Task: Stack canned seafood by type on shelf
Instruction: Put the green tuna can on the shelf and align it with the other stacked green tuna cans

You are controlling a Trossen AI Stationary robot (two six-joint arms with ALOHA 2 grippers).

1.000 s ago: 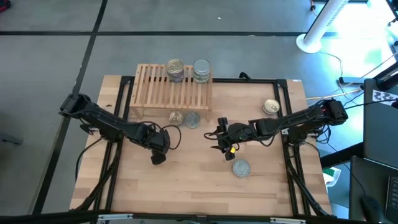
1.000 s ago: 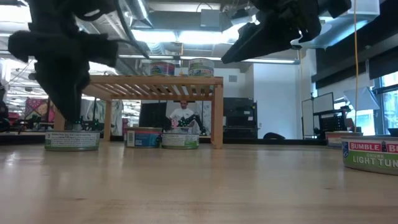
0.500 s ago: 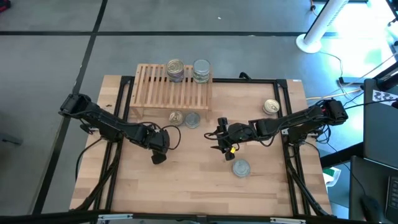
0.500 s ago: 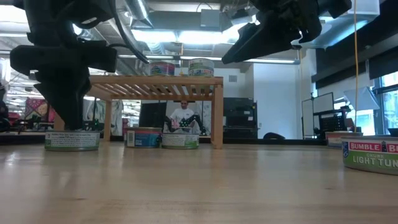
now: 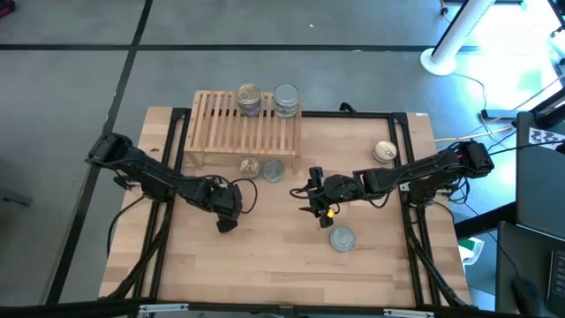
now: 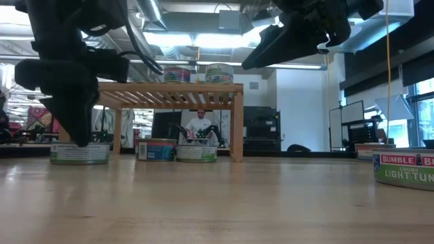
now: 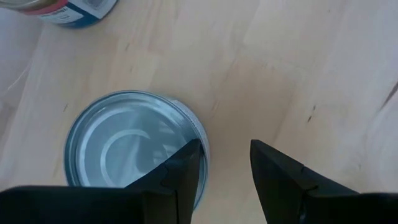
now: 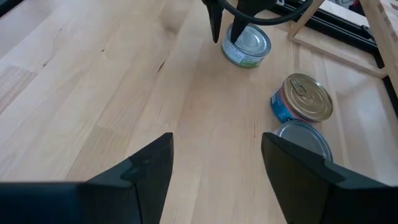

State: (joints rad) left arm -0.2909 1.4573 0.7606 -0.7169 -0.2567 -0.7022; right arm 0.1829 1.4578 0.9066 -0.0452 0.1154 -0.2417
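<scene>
The table [image 5: 265, 256] has open wood along its near half; the shelf [image 5: 221, 124] runs lengthwise along the far edge, two stacks of tins at its right end; the right tool [image 5: 320, 208] hangs released mid-table; the left tool [image 7: 225, 171] stands released over a silver-lidded tin [image 7: 124, 143] lying flat (hidden under it from above), one finger at its rim.

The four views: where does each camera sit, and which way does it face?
High: above the table, facing straight down; both arms, left hand, right hand, shelf.
Low: tabletop height, facing level toward the shelf; arms enter from above.
Left wrist: on the left arm, facing down at a silver can; own fingers show.
Right wrist: on the right arm, facing across to that can; own fingers show.
Shared: low and both wrist views show that can.
</scene>
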